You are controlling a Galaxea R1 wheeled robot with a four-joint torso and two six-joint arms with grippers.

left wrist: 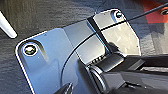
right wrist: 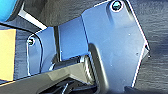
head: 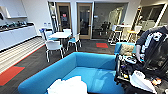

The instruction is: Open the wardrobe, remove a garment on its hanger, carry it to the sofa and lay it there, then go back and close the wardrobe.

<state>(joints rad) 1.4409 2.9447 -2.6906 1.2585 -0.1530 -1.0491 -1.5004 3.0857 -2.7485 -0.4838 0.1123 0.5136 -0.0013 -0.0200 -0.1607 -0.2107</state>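
I am looking down at the big bright-blue fabric sofa (head: 82,71). The thin white T-shirt (head: 67,86) is lying on its seat, cut off at the picture's bottom edge, its hanger hidden. A person (head: 152,47) is standing at the right, partly cut off. I cannot tell if my end effectors are open or closed.
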